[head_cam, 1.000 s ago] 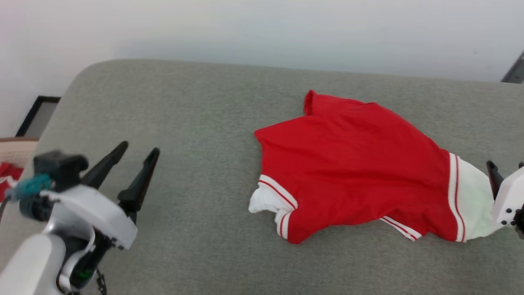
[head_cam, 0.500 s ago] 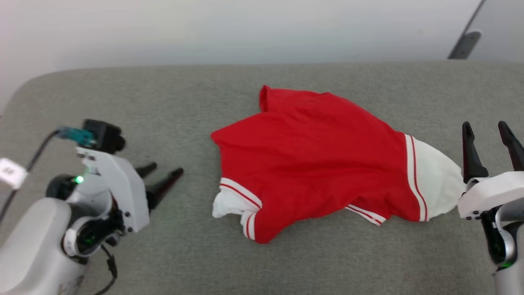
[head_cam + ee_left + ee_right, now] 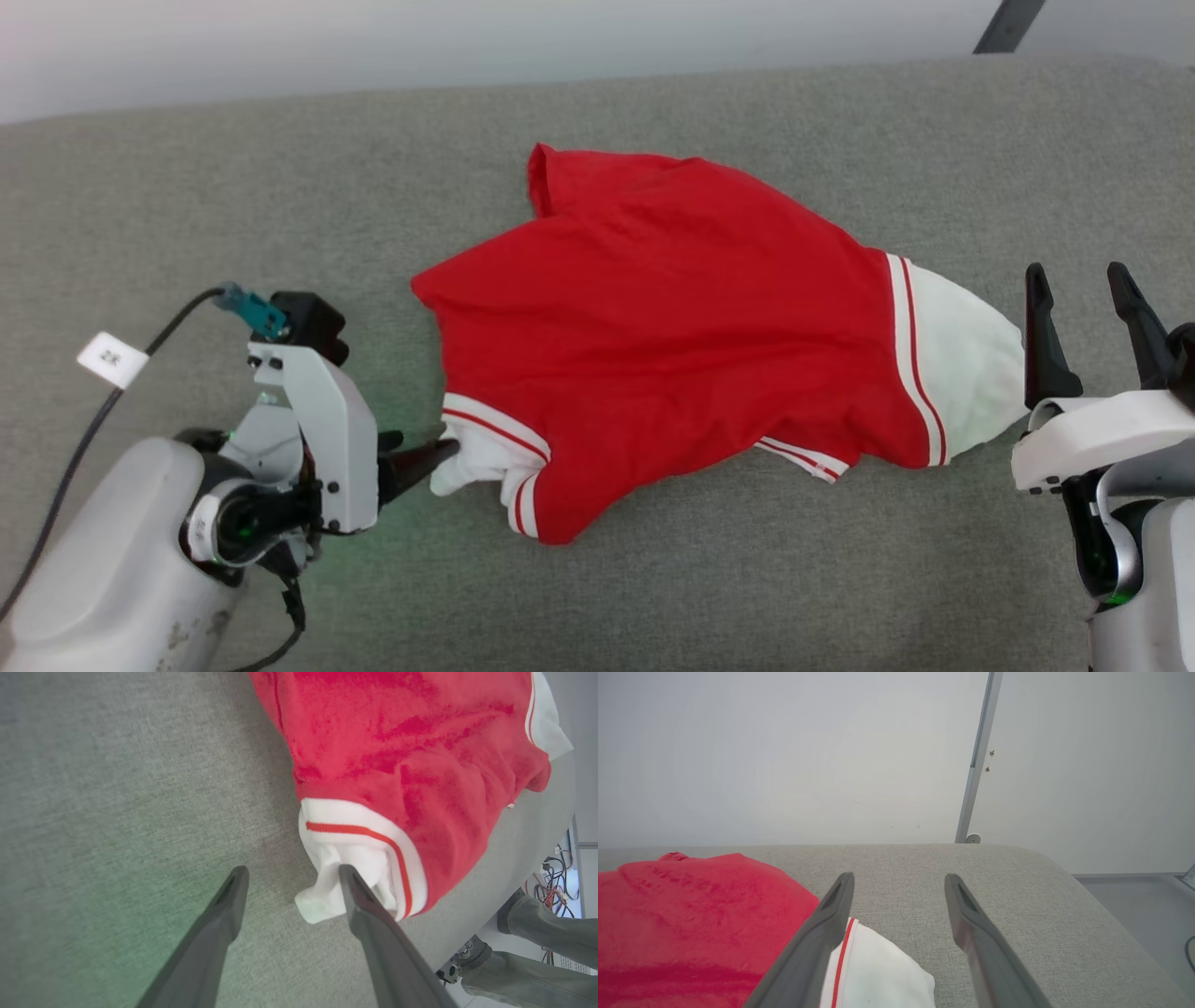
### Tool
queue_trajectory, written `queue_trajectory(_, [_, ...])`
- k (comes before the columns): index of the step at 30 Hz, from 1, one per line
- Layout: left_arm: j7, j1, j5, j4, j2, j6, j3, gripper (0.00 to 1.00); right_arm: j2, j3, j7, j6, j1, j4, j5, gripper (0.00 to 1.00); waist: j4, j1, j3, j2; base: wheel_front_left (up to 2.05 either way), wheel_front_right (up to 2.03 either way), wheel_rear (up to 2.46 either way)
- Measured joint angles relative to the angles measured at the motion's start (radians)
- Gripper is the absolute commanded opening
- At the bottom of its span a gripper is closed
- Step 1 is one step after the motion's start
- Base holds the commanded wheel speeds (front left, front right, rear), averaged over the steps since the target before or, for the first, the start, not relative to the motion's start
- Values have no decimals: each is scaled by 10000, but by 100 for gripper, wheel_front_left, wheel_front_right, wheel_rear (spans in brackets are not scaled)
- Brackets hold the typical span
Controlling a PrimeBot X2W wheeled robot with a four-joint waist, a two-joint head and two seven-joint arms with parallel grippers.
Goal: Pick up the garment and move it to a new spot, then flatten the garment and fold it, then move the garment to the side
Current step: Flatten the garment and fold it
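Grey fabric tabletop (image 3: pixel 653 607) — pale wall (image 3: pixel 467 37) at twelve o'clock, dark slanted bar (image 3: pixel 1006 23) at one; in the left wrist view, a person's legs (image 3: pixel 551 935) at four.

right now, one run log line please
garment: crumpled on grey surface | left end effector: open at white sleeve | right end effector: open, near other sleeve

Matt cloth garment (image 3: pixel 672 317); rough, probably woven fabric surface (image 3: pixel 233 187).

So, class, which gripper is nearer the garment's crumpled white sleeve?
Left. The left gripper, open, is coming down over the crumpled sleeve, not yet touching it; the right gripper stands open past the opposite end of the garment.
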Motion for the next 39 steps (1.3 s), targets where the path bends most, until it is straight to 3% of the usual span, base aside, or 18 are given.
queue_trajectory(12, [-128, -184, -623, 1450, -527, -410, -40, 100, 59, 2, -79, 0, -152, 182, -61, 100, -159, 0, 276, 0, 0, 0, 0])
queue_trajectory(13, [-81, -202, -698, 1528, -593, -447, -75, 71, 58, -8, -104, 0, -152, 188, -77, 100, -151, 0, 263, 0, 0, 0, 0])
queue_trajectory(14, [-50, -206, -805, 1584, -656, -466, -92, 27, 56, -21, -104, 0, -152, 199, -77, 100, -141, 1, 247, 0, 0, 0, 0])
queue_trajectory(15, [-67, -203, -830, 1618, -677, -523, -144, 0, 52, -27, -102, 0, -152, 213, -77, 100, -127, 0, 232, 0, 0, 0, 0])
queue_trajectory(21, [-167, -197, -725, 1674, -554, -625, -577, 0, 6, -75, -98, 0, -152, 219, -121, 100, -16, 0, 137, 0, 0, 0, 0])
queue_trajectory(34, [-769, -610, 548, 1361, 1785, -654, -570, 0, -221, -104, 50, 0, 57, 201, -136, 100, 418, 0, -243, 1, 0, 0, 0])
queue_trajectory(39, [-980, -888, 884, 1685, 2194, -654, -575, 0, -236, -36, 123, 0, 59, 201, -96, 100, 490, 0, -264, 0, 0, 0, 0])
